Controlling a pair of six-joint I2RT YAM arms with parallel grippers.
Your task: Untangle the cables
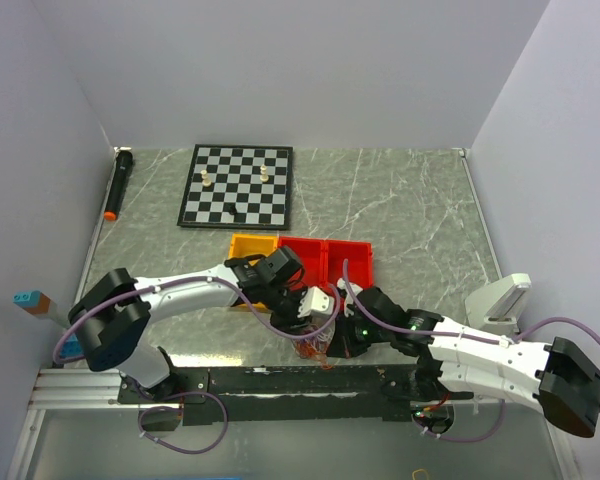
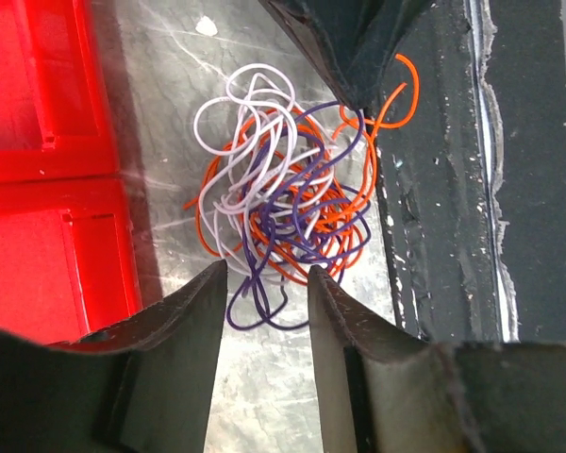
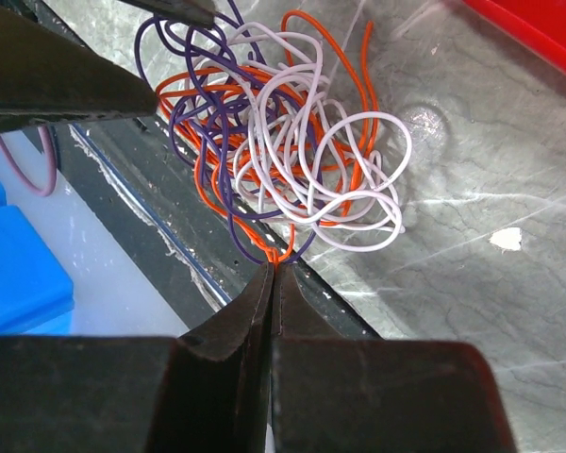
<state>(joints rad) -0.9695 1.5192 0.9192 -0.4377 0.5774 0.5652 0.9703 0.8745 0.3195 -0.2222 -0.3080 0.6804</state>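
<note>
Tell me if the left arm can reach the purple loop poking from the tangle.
Likely yes: the left gripper holds its jaws apart either side of the purple loop at the edge of the cables, nothing blocking.

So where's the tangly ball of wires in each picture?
Top external: cable tangle low centre, small and partly hidden.
Left wrist: cable tangle in the middle.
Right wrist: cable tangle upper centre.
Shared landmark: the red bins, left edge in the left wrist view, top right corner in the right wrist view.
</note>
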